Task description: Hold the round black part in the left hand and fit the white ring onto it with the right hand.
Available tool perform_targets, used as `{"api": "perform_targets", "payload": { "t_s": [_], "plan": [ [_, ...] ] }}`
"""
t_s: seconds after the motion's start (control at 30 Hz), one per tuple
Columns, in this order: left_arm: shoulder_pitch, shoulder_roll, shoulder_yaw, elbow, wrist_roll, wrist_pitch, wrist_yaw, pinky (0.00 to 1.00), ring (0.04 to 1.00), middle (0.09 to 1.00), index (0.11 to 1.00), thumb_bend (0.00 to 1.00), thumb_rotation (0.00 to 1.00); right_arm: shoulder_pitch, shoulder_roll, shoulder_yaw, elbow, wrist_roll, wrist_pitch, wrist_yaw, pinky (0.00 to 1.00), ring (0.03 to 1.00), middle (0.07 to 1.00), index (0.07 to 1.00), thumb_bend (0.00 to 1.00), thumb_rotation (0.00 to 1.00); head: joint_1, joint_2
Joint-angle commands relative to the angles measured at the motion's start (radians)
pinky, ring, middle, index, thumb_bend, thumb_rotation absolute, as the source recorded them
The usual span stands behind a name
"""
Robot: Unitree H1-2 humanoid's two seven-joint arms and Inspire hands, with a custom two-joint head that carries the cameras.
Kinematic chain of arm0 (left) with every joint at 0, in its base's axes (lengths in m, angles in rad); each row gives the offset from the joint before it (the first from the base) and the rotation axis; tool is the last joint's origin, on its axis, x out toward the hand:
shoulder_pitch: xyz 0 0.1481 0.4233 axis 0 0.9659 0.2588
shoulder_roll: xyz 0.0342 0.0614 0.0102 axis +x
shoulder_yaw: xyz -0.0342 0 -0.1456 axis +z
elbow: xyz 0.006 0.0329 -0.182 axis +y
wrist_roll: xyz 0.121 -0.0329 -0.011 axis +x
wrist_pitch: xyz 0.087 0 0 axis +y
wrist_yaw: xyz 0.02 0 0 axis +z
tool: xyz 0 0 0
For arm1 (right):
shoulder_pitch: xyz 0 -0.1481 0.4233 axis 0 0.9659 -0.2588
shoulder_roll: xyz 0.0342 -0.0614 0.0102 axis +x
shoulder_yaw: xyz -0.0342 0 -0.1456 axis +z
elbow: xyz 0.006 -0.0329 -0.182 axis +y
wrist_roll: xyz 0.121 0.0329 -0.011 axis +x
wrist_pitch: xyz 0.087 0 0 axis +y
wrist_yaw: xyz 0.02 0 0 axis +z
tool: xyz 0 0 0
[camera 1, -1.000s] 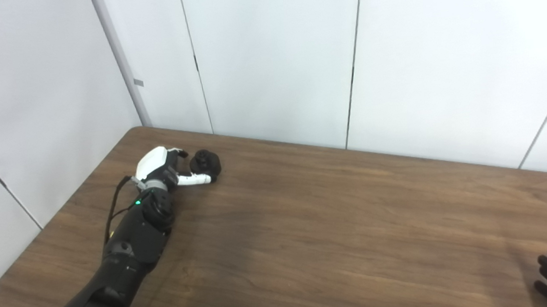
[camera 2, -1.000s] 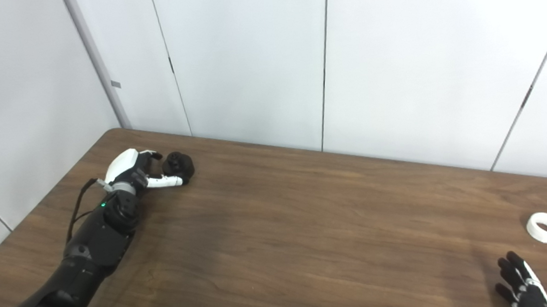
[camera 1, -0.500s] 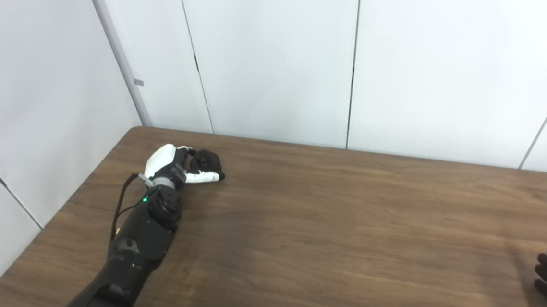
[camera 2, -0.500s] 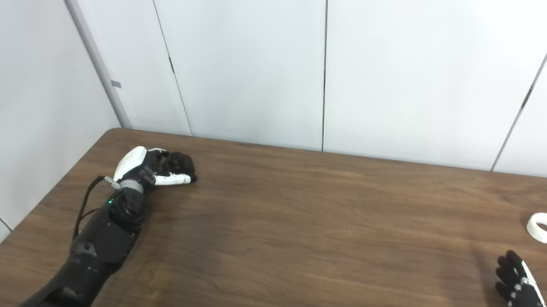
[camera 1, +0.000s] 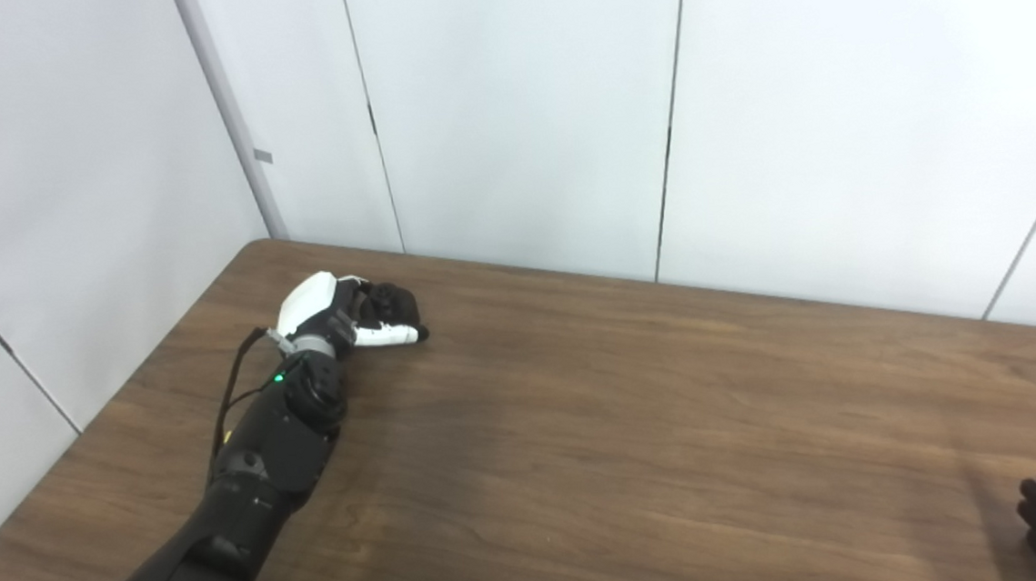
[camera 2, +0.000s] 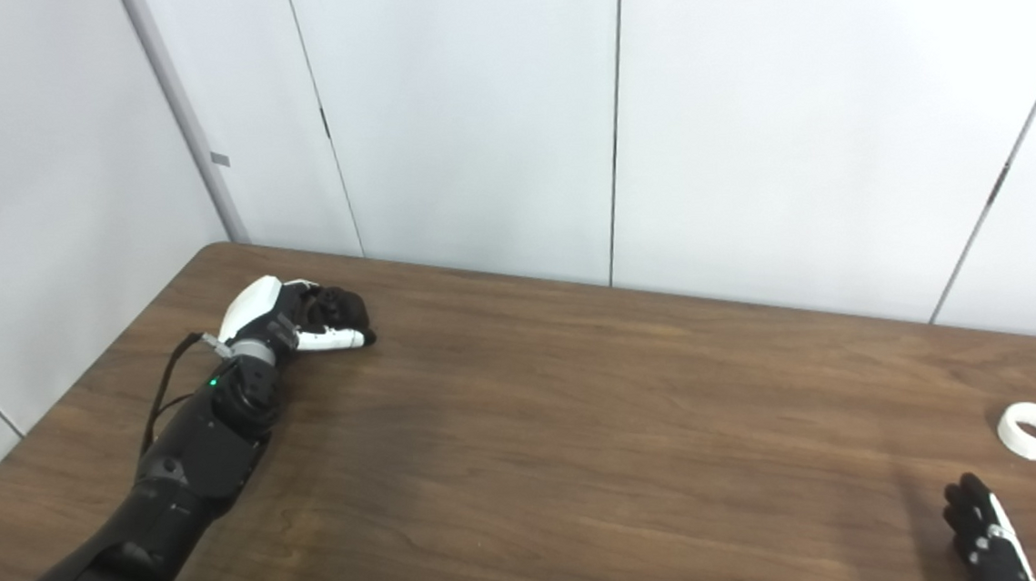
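The round black part [camera 1: 394, 303] lies on the wooden table [camera 1: 583, 432] at the far left. My left hand [camera 1: 343, 309] is around it, the white thumb under its near side and the fingers over its far side; the part rests on the table. The white ring [camera 2: 1033, 430] lies flat at the right edge of the table. My right hand [camera 2: 982, 536] is just in front of the ring, at the bottom right corner, apart from it, fingers close together and holding nothing. Only its fingers and part of its back show.
White wall panels [camera 1: 514, 108] stand behind the table and along its left side. The table's far left corner [camera 1: 251, 247] is close to my left hand.
My left hand has moved forward onto the black part and its fingers have closed around it. My right hand has stayed in about the same place in the picture. The ring has not moved.
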Motion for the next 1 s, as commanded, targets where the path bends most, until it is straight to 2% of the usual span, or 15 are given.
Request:
{"api": "perform_targets", "payload": {
  "t_s": [0.0,0.1,0.17,0.27,0.3,0.33,0.4,0.53,0.73,0.97],
  "plan": [
    [-0.051,0.022,0.007,0.011,0.007,-0.012,0.027,1.00,0.964,0.890,0.791,0.93,0.38,0.016,0.007,0.000,0.042,0.012,-0.035,0.001,1.00,0.962,0.955,0.975,0.63,1.00,0.000,0.001],
    [-0.050,0.019,0.015,0.013,-0.001,-0.013,0.034,1.00,0.952,0.874,0.770,0.92,0.37,0.018,0.006,-0.001,0.041,0.030,-0.033,0.009,1.00,0.959,0.959,0.979,0.61,1.00,0.002,0.003],
    [-0.047,0.014,0.018,0.009,0.001,-0.015,0.049,0.99,0.935,0.853,0.718,0.89,0.35,0.019,0.006,0.000,0.039,0.032,-0.031,0.008,1.00,0.960,0.964,0.982,0.61,1.00,0.002,0.003],
    [-0.042,0.007,0.025,0.008,-0.003,-0.027,0.070,0.95,0.903,0.819,0.611,0.82,0.23,0.022,0.005,0.002,0.029,0.028,-0.027,0.007,1.00,0.966,0.966,0.988,0.59,1.00,0.003,0.004],
    [-0.042,0.005,0.028,0.015,-0.006,-0.045,0.079,0.95,0.897,0.811,0.553,0.67,0.15,0.023,0.004,0.003,0.028,0.031,-0.030,0.009,1.00,0.967,0.965,0.992,0.59,1.00,0.003,0.004],
    [-0.042,0.006,0.026,0.021,-0.006,-0.063,0.086,0.94,0.876,0.787,0.513,0.59,0.10,0.023,0.004,0.003,0.028,0.034,-0.031,0.010,1.00,0.965,0.965,0.997,0.58,1.00,0.003,0.004],
    [-0.041,0.006,0.027,0.028,-0.009,-0.086,0.093,0.90,0.847,0.757,0.490,0.54,0.06,0.023,0.004,0.002,0.026,0.039,-0.028,0.012,1.00,0.969,0.965,1.000,0.58,1.00,0.005,0.005],
    [-0.037,0.016,0.010,0.027,0.008,-0.098,0.092,0.85,0.816,0.739,0.483,0.52,0.05,0.024,0.001,0.002,0.024,0.046,-0.029,0.015,1.00,0.982,0.967,1.000,0.58,1.00,0.007,0.006],
    [-0.036,0.032,-0.016,0.046,0.030,-0.126,0.102,0.86,0.818,0.751,0.484,0.52,0.05,0.023,0.002,0.000,0.023,0.043,-0.020,0.009,1.00,0.988,0.966,1.000,0.58,1.00,0.008,0.005],
    [-0.024,0.038,-0.021,0.022,0.031,-0.122,0.103,0.91,0.845,0.753,0.484,0.52,0.05,0.018,0.005,0.005,0.028,0.034,-0.022,0.009,1.00,0.985,0.968,1.000,0.60,1.00,0.002,0.005]
  ]
}}
